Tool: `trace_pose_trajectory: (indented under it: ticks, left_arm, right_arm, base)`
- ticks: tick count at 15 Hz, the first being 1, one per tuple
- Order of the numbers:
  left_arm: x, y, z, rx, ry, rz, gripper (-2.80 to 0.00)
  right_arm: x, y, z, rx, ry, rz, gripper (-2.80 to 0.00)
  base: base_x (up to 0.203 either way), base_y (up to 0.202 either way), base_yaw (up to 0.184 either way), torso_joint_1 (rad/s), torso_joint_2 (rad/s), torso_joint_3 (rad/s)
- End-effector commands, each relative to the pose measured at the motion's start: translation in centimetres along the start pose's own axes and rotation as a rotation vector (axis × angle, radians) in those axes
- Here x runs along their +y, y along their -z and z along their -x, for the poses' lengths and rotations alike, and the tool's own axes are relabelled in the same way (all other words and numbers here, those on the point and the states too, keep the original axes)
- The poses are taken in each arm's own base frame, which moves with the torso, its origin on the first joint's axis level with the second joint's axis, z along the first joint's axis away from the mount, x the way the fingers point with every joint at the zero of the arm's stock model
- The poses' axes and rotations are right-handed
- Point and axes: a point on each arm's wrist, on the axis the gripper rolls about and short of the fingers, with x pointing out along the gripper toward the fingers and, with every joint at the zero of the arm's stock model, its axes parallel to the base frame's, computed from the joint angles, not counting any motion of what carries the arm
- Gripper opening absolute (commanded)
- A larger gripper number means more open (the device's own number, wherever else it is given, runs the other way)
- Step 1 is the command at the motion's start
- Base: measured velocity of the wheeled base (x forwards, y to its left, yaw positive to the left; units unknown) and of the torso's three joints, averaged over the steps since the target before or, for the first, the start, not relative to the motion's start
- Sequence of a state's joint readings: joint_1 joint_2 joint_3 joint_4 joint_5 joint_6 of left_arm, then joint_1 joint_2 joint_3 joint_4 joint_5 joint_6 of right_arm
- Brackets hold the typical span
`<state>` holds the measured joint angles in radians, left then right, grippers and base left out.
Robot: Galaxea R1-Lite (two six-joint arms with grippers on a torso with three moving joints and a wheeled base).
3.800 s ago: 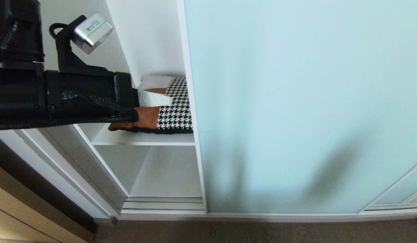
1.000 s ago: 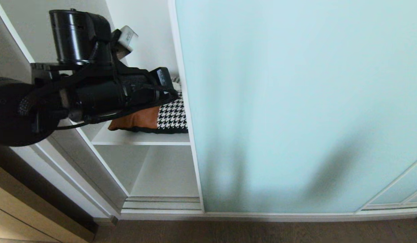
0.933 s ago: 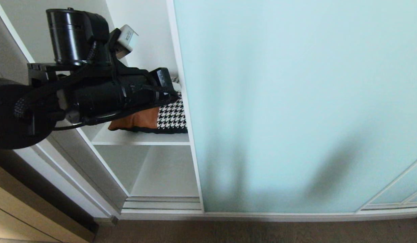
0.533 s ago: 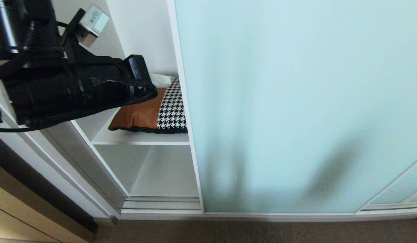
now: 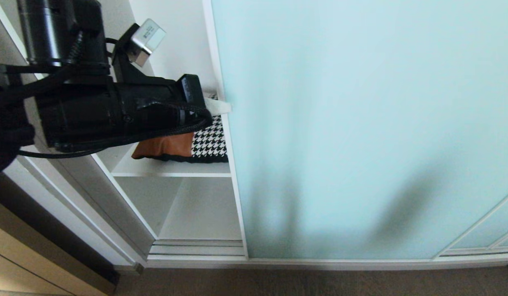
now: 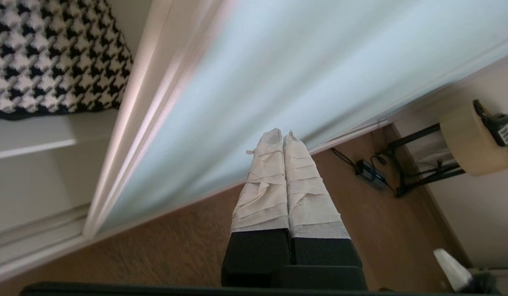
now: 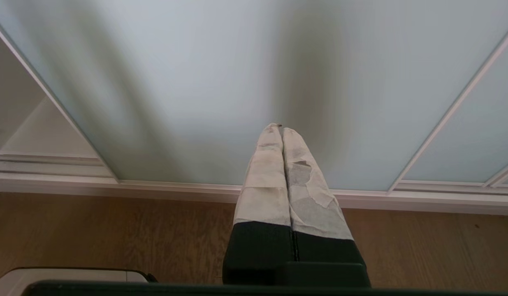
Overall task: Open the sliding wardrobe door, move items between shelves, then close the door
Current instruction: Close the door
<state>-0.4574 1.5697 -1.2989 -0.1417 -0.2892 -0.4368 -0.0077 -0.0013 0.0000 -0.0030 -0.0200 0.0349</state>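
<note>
- Reaching across the open left side of the wardrobe, left gripper [image 5: 223, 107] has its taped fingers [image 6: 274, 181] pressed together with nothing between them; tips sit at the door's left frame edge in the head view, contact can't be confirmed.
- Left wrist view: fingertips lie over the frosted glass, near the bottom rail.
- Door [image 5: 360, 131], pale aqua frosted glass with a slim white frame, covers the middle and right of the wardrobe; the left bay is uncovered.
- Cushion [image 5: 184, 146] lies flat on the upper visible shelf [image 5: 171, 169], tan leather to the left, houndstooth to the right; its right side runs behind the door frame. Far part is hidden by the left arm.
- Lower shelf [image 5: 200, 213] sits below it, bare board showing.
- Right gripper [image 7: 281, 130] isn't in the head view; its wrist view shows both fingers shut together, gripping nothing, pointing at the door's lower glass above the bottom rail.
- Wood floor [image 5: 319, 281] runs along the near side of the wardrobe.
- Tan wooden panel [image 5: 27, 263] at near left.
- Left wrist view also shows a round stool [image 6: 472, 139] with black legs and a black power brick [image 6: 371, 174] on the floor.
</note>
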Motion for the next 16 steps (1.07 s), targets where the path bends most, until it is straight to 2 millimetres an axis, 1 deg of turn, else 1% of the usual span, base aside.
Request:
trace_pose_trajectory:
  ticks: [1,3,4,8,13,15,16]
  left_arm:
    - [1.7,1.1,-3.4,0.037,-0.045,0.021,-2.80]
    - [2.7,1.7,-5.2,0.025,-0.092,0.022,-2.80]
    - [3.0,1.8,-5.7,0.003,-0.114,0.020,-2.80]
    - [3.1,1.5,-5.8,-0.044,-0.177,0.012,-2.80]
    - [3.5,1.7,-6.0,-0.069,-0.263,0.003,-2.80]
    - [3.1,1.2,-5.3,-0.095,-0.273,-0.001,-2.80]
    - [2.8,0.8,-4.7,-0.111,-0.269,-0.004,-2.80]
  right_arm:
    - [0.0,0.0,0.0,0.002,0.000,0.000,-2.80]
    - [0.0,0.0,0.0,0.002,0.000,0.000,-2.80]
    - [0.0,0.0,0.0,0.003,0.000,0.000,-2.80]
    - [0.0,0.0,0.0,0.003,0.000,0.000,-2.80]
    - [0.0,0.0,0.0,0.001,0.000,0.000,-2.80]
    - [0.0,0.0,0.0,0.003,0.000,0.000,-2.80]
    - [0.0,0.0,0.0,0.002,0.000,0.000,-2.80]
  base:
    - [0.000,0.000,0.000,0.000,0.00,0.000]
    - [0.000,0.000,0.000,0.000,0.00,0.000]
    - [0.000,0.000,0.000,0.000,0.00,0.000]
    - [0.000,0.000,0.000,0.000,0.00,0.000]
    - [0.000,0.000,0.000,0.000,0.00,0.000]
    - [0.000,0.000,0.000,0.000,0.00,0.000]
    - [0.000,0.000,0.000,0.000,0.00,0.000]
